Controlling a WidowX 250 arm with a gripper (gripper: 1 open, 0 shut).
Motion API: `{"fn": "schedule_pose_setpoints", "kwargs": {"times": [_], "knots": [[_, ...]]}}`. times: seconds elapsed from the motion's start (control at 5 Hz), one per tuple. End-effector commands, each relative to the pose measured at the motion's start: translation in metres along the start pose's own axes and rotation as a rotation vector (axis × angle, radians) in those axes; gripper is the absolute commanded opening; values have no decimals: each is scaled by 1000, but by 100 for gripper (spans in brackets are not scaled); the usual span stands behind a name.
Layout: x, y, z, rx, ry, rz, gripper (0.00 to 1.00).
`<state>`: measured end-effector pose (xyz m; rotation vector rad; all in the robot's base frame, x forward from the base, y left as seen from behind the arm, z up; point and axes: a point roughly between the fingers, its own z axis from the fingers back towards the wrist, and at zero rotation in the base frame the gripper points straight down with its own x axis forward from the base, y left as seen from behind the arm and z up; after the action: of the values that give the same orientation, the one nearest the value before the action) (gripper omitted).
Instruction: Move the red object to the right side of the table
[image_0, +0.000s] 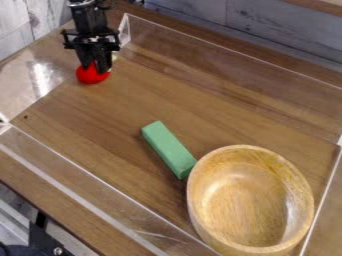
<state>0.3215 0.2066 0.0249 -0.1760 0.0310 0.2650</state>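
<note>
Nearest, well apart from the claw, see the wooden bowl (250, 199), and just beside it, a little less far from the claw, the green rectangular block (168, 149). If carrying too low above the tabletop (201, 95) and passing toward these, may knock the block or catch on the bowl's rim. Farther, at the claw (94, 62), find the red toy fruit (92, 75), directly below and between the dark fingers, near the clear plastic wall (27, 77). Cannot tell whether pinching the fruit or only touching it. With so round a shape, might slip out downward if holding only the upper part, then roll to the wall. By lifting sideways too early, could also scrape or drop it.
</note>
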Motion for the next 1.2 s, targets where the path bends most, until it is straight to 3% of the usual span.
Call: {"fn": "schedule_pose_setpoints", "kwargs": {"times": [0.0, 0.4, 0.8, 1.0], "knots": [[-7, -9, 32, -7, -46, -21, 0], [-17, -38, 83, -17, -142, -50, 0], [-19, -109, 111, -44, -210, -62, 0], [-16, -155, 108, -66, -209, -72, 0]]}}
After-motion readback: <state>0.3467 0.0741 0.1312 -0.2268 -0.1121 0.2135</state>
